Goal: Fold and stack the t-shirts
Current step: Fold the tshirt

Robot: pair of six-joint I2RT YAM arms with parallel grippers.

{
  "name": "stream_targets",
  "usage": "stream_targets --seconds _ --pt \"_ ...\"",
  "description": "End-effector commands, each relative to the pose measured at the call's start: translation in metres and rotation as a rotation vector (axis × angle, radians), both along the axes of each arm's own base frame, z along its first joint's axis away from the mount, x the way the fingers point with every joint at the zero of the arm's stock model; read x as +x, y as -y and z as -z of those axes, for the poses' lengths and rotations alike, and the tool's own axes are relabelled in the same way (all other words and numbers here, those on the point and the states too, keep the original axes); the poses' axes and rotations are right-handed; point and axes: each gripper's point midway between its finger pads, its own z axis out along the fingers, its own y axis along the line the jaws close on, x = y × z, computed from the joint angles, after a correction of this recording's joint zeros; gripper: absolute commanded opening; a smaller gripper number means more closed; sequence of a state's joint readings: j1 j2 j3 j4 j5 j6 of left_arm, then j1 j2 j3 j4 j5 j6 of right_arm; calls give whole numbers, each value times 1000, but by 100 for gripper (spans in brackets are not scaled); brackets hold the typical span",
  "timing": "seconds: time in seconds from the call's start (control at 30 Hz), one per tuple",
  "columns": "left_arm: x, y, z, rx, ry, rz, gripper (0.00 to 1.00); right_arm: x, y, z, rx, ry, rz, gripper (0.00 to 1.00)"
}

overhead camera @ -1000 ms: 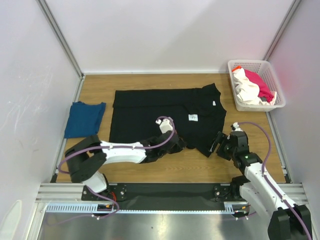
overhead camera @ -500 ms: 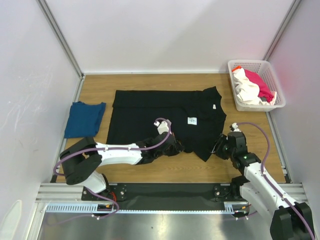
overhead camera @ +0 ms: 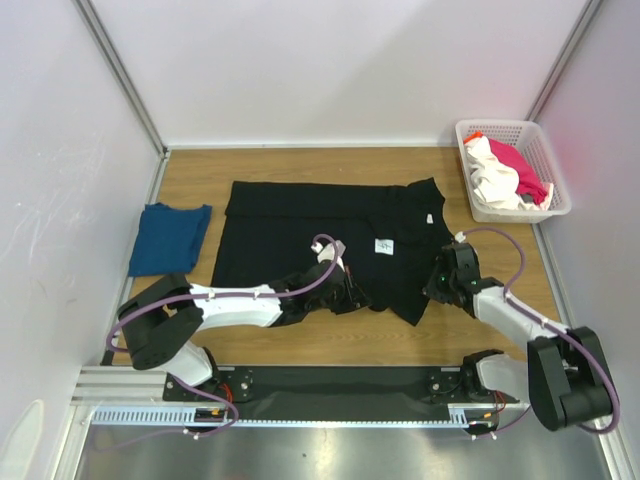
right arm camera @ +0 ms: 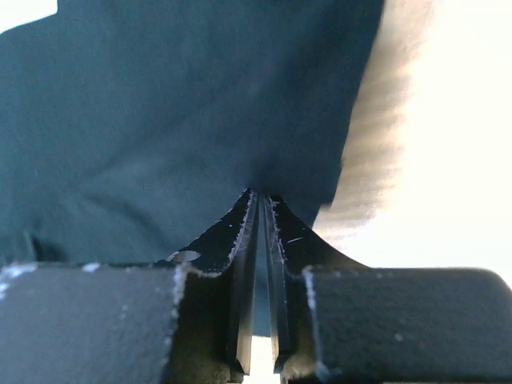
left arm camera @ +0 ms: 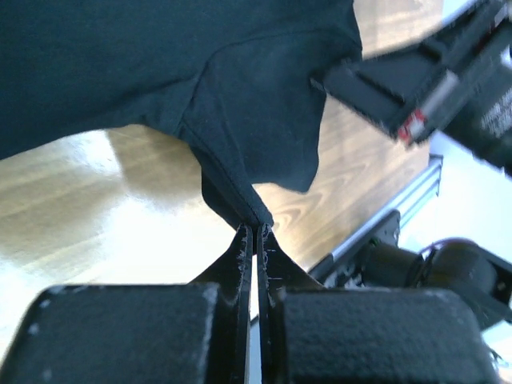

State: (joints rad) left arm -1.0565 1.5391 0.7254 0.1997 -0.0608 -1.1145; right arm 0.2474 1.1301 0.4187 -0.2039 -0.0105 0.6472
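**A:** Where's the shirt being worked on?

**B:** The black t-shirt (overhead camera: 300, 225) lies spread flat mid-table. It runs left to right, with its two small white tags (overhead camera: 385, 240) showing toward the right.

**A:** And who has hold of it?

**B:** Both arms. The left gripper (overhead camera: 356, 297) has its jaws pressed together on a pinch of the near hem, and the cloth rises to a peak at its tips. The right gripper (overhead camera: 436, 284) is at the near right edge. Its jaws are down to a narrow slit with black cloth between the tips, so it looks clamped on that edge.

**A:** What could spoil it from here?

**B:** I'd say the bites are thin. If either one holds only a sliver of hem, lifting could pull it free and the edge would drop crumpled. The pinches are also well apart, so if one arm leads the other, the fold line will skew. A gripper may also have caught two layers, which would drag the shirt across the table (overhead camera: 300, 345) rather than fold it.

**A:** What's the count?

**B:** Five shirts that I can make out:
- the black one
- one blue t-shirt (overhead camera: 168, 238), folded at the left edge
- one white t-shirt (overhead camera: 490, 175) bunched in the single basket (overhead camera: 545, 140) at the far right
- one pink-red t-shirt (overhead camera: 522, 168) in the same basket
- one orange t-shirt at that basket's back left corner

I can't tell whether the white heap hides another.
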Motion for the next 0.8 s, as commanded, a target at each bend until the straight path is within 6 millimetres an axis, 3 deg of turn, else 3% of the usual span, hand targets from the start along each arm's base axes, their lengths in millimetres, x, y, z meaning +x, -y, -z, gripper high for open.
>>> stream_targets --seconds 0.0,0.3,0.4,0.5,0.53,0.57,0.6,0.7,0.77 --pt "-13 9 -18 -80 -19 83 0 25 6 -12 -62 59 16 11" --pt "-22 3 -54 -173 -55 129 0 36 11 -10 -103 62 23 10" --pt "-21 0 -52 -169 -58 121 0 34 10 -10 -94 58 21 10" --pt "-21 -5 -35 -128 -60 116 1 30 7 -16 -81 65 12 11" --pt "-25 -8 -21 -99 -75 120 3 28 7 -17 -78 64 12 11" --pt "-28 -9 -14 -84 -81 133 7 24 6 -21 -72 58 7 13" --pt "-31 -9 -7 -62 -87 154 24 24 5 -28 -61 77 3 15" --pt "-44 -14 11 35 -82 233 60 16 1 -52 -35 108 -27 25" --pt "-41 -20 3 69 -12 243 68 11 0 -66 -30 120 -47 36"
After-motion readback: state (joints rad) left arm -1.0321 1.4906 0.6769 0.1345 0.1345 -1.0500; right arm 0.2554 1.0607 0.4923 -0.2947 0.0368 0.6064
